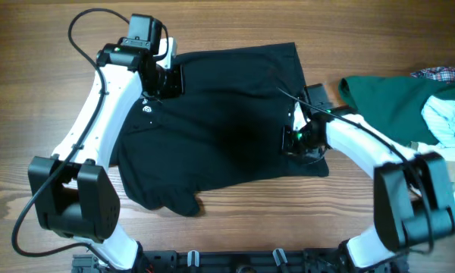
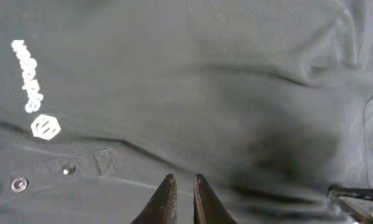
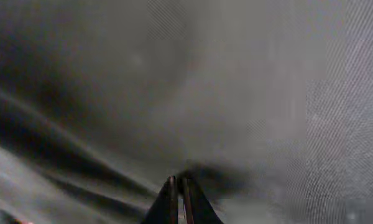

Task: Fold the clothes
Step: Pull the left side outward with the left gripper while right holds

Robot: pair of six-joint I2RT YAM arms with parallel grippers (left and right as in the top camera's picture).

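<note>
Fabric of the black polo shirt looks soft and floppy, best pinched at its edges. Right gripper clamps it; left gripper is nearly closed, hold unclear.

Robotics lab tabletop: wood-grain table, white arms, garment pile.

On the chest of the black polo shirt, a short line of white lettering, turned sideways and too blurred to read. Just beside it, a small white hexagon logo with an unclear mark inside. From overhead, only tiny white specks, unreadable.
</note>
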